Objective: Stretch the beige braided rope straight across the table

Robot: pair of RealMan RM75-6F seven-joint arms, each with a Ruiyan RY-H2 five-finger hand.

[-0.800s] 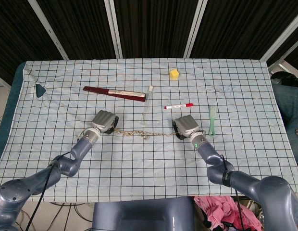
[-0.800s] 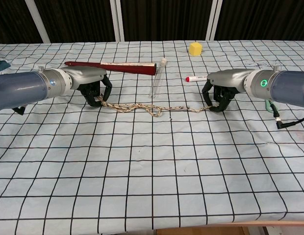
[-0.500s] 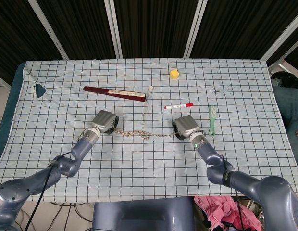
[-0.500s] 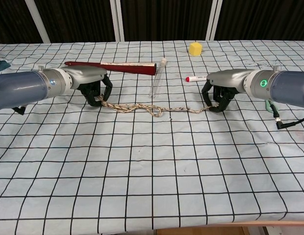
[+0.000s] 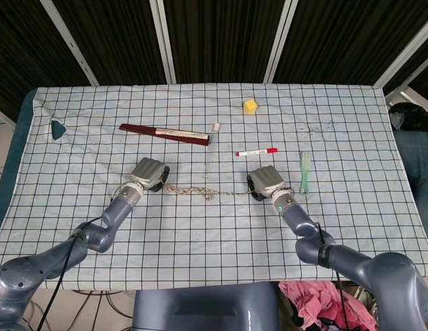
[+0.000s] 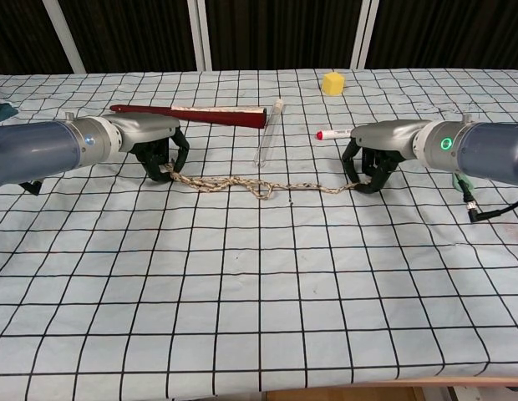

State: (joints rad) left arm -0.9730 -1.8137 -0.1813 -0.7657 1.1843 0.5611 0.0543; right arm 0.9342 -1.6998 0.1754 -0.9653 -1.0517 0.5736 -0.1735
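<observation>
The beige braided rope (image 6: 259, 185) (image 5: 203, 192) lies across the middle of the checked table, wavy, with a small knot or loop near its centre. My left hand (image 6: 154, 150) (image 5: 149, 172) grips its left end, fingers curled down onto the cloth. My right hand (image 6: 374, 159) (image 5: 264, 182) grips the right end the same way. Both rope ends are hidden under the curled fingers.
Behind the rope lie a dark red folded fan (image 6: 192, 115), a clear tube (image 6: 270, 132), a red-capped marker (image 6: 334, 134) and a yellow cube (image 6: 332, 83). A green comb (image 5: 305, 173) sits right of my right hand. A teal object (image 5: 58, 129) is at far left.
My right hand has barely shifted, and the rope lies much as before. The left hand has barely moved.
</observation>
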